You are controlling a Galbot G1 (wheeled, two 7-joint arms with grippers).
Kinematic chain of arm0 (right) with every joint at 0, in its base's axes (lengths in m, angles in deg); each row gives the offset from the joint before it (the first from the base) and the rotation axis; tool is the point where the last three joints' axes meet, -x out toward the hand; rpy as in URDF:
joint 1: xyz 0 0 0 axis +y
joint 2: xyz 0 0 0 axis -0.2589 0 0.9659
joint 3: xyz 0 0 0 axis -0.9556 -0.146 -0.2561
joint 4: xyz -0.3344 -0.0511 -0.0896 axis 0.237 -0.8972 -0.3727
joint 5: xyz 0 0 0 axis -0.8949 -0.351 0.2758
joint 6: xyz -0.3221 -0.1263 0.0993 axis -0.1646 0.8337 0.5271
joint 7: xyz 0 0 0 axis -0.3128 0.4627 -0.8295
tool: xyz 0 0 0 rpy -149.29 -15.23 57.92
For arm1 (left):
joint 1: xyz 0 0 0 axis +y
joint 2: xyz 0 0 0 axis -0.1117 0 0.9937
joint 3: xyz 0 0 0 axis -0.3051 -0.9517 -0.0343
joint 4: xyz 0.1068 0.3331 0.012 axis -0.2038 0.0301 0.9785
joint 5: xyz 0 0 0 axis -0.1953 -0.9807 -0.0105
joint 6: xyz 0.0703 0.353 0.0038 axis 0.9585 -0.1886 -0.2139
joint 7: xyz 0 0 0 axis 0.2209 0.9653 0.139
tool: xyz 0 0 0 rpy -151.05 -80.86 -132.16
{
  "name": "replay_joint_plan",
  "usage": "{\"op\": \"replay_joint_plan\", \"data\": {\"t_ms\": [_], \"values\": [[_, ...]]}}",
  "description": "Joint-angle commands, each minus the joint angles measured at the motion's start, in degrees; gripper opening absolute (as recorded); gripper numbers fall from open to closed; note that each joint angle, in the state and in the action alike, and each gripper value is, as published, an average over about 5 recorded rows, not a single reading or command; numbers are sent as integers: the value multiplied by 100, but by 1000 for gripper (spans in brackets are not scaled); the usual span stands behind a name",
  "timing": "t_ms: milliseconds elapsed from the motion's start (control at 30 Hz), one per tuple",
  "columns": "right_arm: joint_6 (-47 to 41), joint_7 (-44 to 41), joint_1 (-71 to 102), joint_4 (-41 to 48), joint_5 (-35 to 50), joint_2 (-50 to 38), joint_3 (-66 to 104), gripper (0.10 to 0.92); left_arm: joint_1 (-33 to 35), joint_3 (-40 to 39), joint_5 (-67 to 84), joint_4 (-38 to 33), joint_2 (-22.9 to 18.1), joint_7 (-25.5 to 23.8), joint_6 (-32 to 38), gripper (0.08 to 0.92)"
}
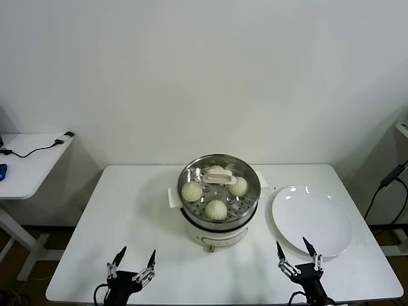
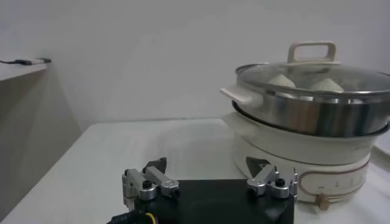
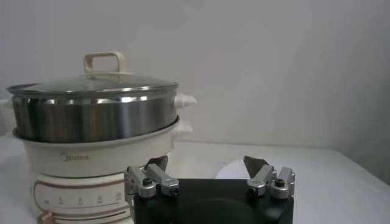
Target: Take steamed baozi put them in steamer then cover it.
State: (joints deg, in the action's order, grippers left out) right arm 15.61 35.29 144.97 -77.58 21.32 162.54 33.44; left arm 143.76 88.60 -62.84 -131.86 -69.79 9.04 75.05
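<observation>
The steel steamer (image 1: 250, 197) stands on its white cooker base mid-table, with the glass cover (image 1: 215, 176) resting on it. Through the glass I see several cream-white baozi (image 1: 192, 190) on the perforated floor. My left gripper (image 1: 135, 258) is open near the front edge, left of the cooker. My right gripper (image 1: 295, 252) is open at the front right, beside the plate. The left wrist view shows the left gripper (image 2: 207, 164) empty, short of the steamer (image 2: 311, 112) and cover (image 2: 314, 76). In the right wrist view the right gripper (image 3: 206, 162) is empty, with the steamer (image 3: 91, 115) off to one side.
A flat white plate (image 1: 311, 220) lies right of the cooker, with nothing on it. A second white table (image 1: 29, 159) with a cable stands at the far left. Cables (image 1: 389, 178) hang at the right. The wall is just behind the table.
</observation>
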Motion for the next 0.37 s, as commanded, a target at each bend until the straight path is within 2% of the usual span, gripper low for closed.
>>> {"op": "replay_joint_plan", "data": {"t_ms": [33, 367], "values": [[-69, 1, 46, -126, -65, -48, -4, 823, 100, 19, 44, -68, -19, 16, 2, 823], [-116, -60, -49, -92, -61, -13, -24, 823, 185, -17, 19, -157, -39, 17, -14, 823]]}}
